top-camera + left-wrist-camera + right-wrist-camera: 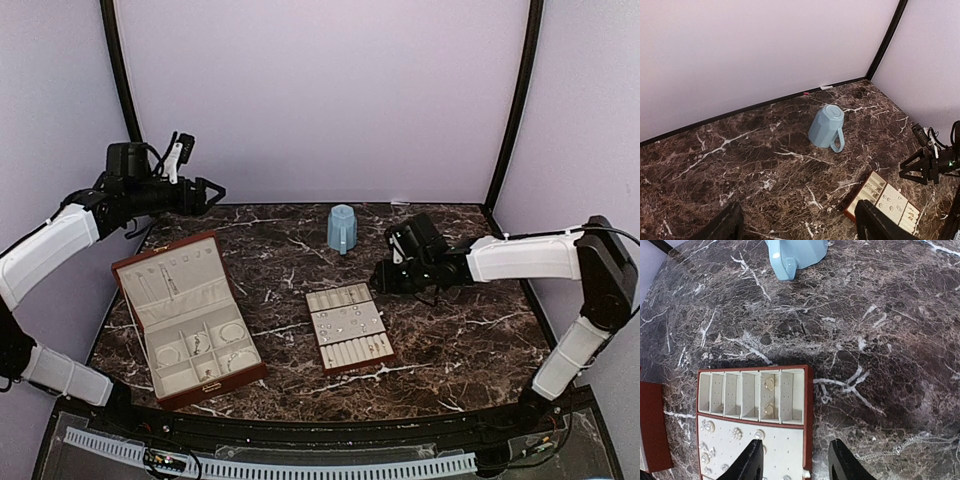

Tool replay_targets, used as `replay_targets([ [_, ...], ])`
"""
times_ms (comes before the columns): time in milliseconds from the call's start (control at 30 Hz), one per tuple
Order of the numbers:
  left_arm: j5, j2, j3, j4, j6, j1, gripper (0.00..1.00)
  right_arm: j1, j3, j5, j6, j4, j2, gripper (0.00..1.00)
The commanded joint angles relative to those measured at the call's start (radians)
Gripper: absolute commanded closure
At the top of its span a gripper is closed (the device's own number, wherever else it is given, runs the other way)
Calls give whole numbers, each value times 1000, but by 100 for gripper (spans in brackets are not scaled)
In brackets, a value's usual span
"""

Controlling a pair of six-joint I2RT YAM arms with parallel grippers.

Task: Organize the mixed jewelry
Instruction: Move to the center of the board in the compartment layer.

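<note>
Small silver studs (736,433) and two small hoops (769,384) sit in the cream slotted tray (375,357). Silver hoops (233,332) lie in compartments of the open reddish-brown box (133,262). My right gripper (796,466) is open and empty, low over the tray's far right corner, one finger (752,462) above the stud panel, the other over marble. It also shows in the top view (385,276). My left gripper (207,192) is open and empty, raised at the back left; its fingers (879,225) frame bare marble.
A light blue mug (342,228) lies upside down at the back centre, also in the left wrist view (827,125) and the right wrist view (792,255). The box lid stands open towards the back. Purple walls close in the table on three sides.
</note>
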Motion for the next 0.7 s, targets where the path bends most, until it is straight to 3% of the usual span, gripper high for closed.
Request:
replay_targets([
  [0,90,-62,-45,-8,-42,83,20,-5,110,-3,-55,-56,111,57],
  [200,63,-94,-98,15,-24,159,20,-7,229,-9,-87,-115,246,60],
  [667,-23,-131,-173,58,27,164,20,-6,319,53,-94,-197,340,73],
])
